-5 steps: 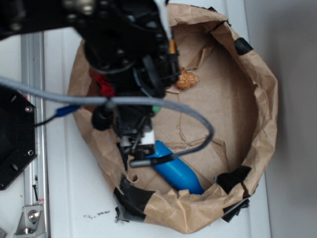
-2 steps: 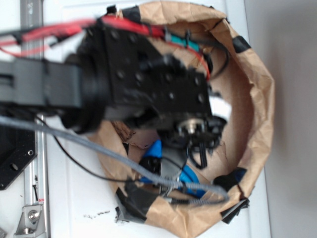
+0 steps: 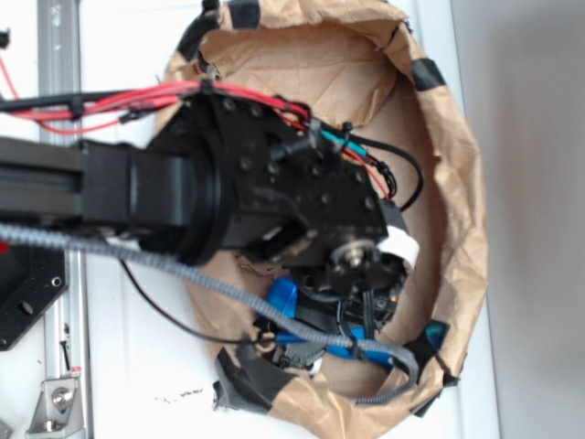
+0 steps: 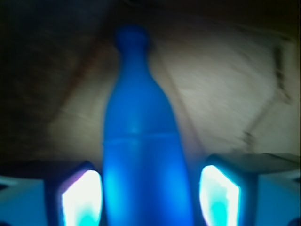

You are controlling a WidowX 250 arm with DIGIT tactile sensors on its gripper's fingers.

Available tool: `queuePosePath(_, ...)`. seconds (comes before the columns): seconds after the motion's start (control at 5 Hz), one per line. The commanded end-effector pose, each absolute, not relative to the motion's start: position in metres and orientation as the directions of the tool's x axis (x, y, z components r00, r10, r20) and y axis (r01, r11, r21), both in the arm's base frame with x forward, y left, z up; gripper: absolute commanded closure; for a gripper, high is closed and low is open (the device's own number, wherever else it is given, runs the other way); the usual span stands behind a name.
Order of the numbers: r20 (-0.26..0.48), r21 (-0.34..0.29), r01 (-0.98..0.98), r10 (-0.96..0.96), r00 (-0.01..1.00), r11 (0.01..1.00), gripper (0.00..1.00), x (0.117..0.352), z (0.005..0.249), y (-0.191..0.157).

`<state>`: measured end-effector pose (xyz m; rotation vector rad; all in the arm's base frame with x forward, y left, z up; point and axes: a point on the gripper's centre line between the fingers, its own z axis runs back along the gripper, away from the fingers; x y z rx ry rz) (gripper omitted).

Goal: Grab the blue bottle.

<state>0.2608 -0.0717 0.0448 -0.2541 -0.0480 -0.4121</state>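
While the arm (image 3: pixel 228 197) reached low into the crumpled paper bowl (image 3: pixel 462 210), the blue bottle (image 4: pixel 143 155) lay on its floor between the gripper (image 4: pixel 148 195) fingers (image 4: pixel 80 197); these stood apart, flanking its wide body, seemingly not yet touching, though blur hindered judgement; smooth, stiff plastic looked light and slippery, best pinched mid-body.

**Blue bottle between the fingers**

The blue bottle (image 4: pixel 141 155) fills the middle of the blurred picture, neck pointing away toward the top. One gripper (image 4: pixel 148 197) finger (image 4: pixel 80 200) stands at each side of its wide body, gaps showing on both sides. Brown paper (image 4: pixel 221 80) lies underneath, dark at the left.
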Motion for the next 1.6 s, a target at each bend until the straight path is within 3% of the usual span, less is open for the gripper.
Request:
queuePosePath(0.0,0.137,0.138,0.319,-0.337,0.932,0.938,1.0,0.269,0.055,-0.062)
queuePosePath(0.2,0.183,0.107,0.225,-0.242,0.953,0.968,1.0,0.275,0.077,-0.041)
queuePosePath(0.4,0.262,0.004,0.132,-0.128,0.956,0.991,1.0,0.28,0.107,-0.016)
queuePosePath(0.6,0.308,-0.058,0.039,-0.02,0.951,0.998,1.0,0.281,0.133,0.006)
queuePosePath(0.8,0.166,0.011,-0.146,0.142,0.976,0.989,1.0,0.264,0.167,0.016)
queuePosePath(1.0,0.28,0.04,-0.391,0.366,0.888,0.919,1.0,0.247,0.194,0.019)
queuePosePath(1.2,0.246,0.006,-0.481,0.464,0.851,0.877,1.0,0.243,0.197,0.015)
queuePosePath(1.4,0.261,0.018,-0.513,0.491,0.831,0.858,1.0,0.241,0.189,0.014)
